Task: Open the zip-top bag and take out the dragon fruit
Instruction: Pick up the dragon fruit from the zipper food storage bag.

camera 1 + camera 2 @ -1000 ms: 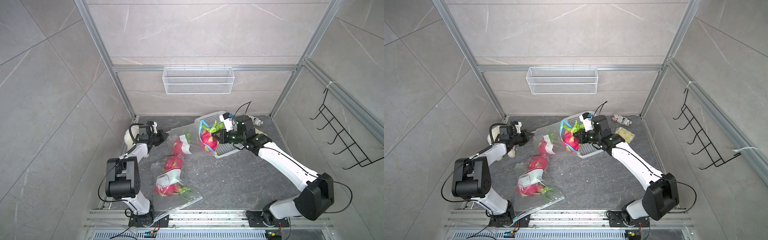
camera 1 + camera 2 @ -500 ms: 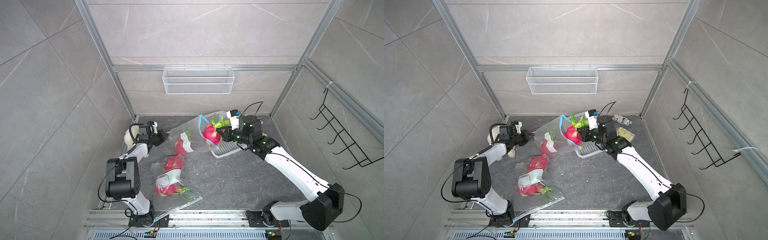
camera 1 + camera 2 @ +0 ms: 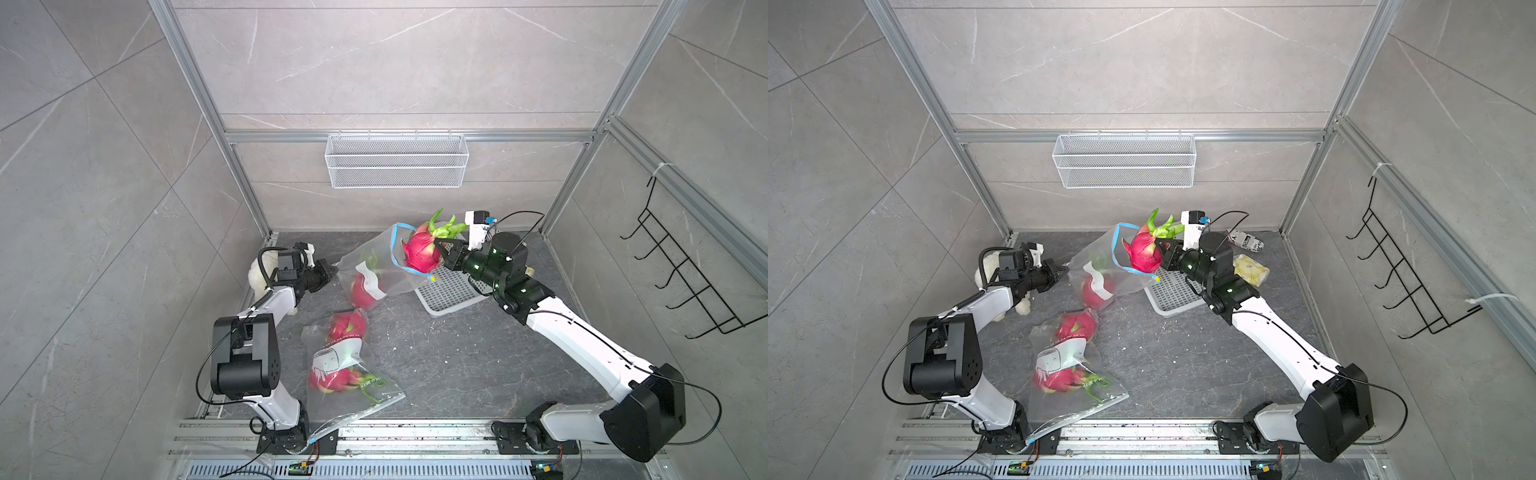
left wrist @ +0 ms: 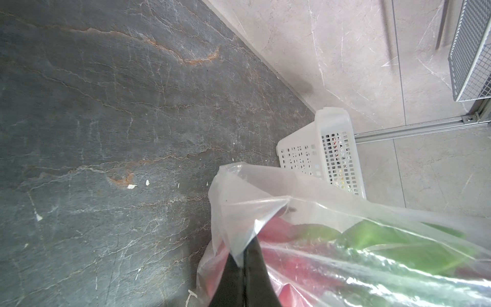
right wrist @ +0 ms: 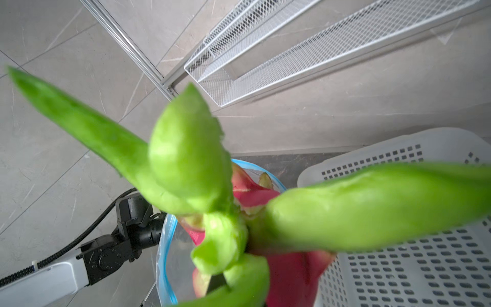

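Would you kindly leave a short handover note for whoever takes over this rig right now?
Left hand: shut on a corner of the zip-top bag.
Right hand: shut on the green tuft of a dragon fruit, lifted at the bag's open mouth; the blue rim loops round it.
Done: bag open, first fruit almost out.
Left: pull it clear and set it down, perhaps in the white basket; then take the second fruit from this bag. A third fruit and a fourth fruit appear to lie in a second bag nearer the front.
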`<state>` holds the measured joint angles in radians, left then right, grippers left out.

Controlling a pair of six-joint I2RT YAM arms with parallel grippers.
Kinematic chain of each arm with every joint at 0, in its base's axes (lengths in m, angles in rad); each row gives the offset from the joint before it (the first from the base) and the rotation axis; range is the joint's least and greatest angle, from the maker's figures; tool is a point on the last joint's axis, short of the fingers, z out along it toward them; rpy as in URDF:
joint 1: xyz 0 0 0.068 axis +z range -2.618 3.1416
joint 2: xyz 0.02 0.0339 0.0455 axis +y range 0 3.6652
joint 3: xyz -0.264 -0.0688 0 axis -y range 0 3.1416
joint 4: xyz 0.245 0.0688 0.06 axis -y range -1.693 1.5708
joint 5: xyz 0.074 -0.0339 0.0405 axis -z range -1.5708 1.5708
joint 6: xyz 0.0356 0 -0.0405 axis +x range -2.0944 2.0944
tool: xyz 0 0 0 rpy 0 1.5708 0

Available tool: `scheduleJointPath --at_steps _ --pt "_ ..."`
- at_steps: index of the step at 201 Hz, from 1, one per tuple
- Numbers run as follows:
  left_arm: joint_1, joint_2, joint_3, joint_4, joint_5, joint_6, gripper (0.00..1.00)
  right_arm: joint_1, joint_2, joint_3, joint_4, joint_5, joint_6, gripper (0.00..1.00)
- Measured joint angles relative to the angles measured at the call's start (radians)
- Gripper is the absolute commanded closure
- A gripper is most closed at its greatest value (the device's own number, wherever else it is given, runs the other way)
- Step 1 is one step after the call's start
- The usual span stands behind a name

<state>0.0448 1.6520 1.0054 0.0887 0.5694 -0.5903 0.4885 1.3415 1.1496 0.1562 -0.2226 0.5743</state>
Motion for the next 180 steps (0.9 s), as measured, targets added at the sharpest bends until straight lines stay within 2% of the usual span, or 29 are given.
scheduleJointPath --at_steps 124,153,180 --pt "0.002 0.0 -0.001 0.003 0.0 0.0 1.0 -0.013 -0.083 0.002 0.116 0.143 -0.002 1.0" --pt "0.002 0.0 -0.001 0.002 0.0 0.0 1.0 -0.032 -0.052 0.023 0.061 0.168 -0.049 1.0" --pt "0.002 0.0 -0.001 0.002 0.001 0.0 1.0 -0.061 0.036 0.145 -0.092 0.203 -0.143 1.0"
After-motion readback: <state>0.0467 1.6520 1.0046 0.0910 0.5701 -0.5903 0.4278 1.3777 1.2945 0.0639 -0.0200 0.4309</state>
